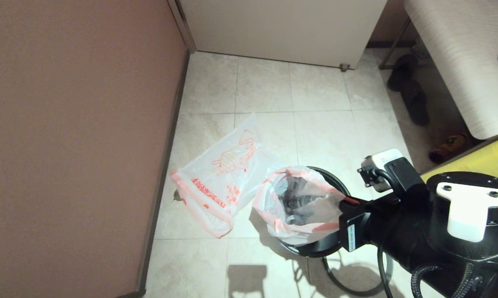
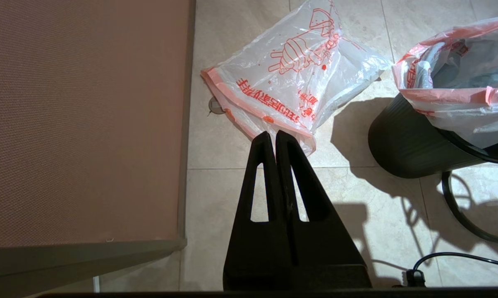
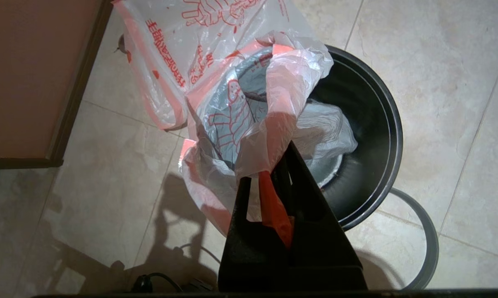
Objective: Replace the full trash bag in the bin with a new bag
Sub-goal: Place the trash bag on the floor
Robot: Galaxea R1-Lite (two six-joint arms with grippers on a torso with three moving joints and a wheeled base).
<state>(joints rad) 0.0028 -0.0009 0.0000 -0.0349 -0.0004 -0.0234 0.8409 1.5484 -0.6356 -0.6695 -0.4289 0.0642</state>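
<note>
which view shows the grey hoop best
The head view: the grey hoop lies on the floor at the bin's near side, most of its ring visible, though the right arm covers one side. The right wrist view shows only an arc past the bin; the left wrist view, a short curve.

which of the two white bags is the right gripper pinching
The full trash bag in the bin; the right gripper clamps its orange hem.
</note>
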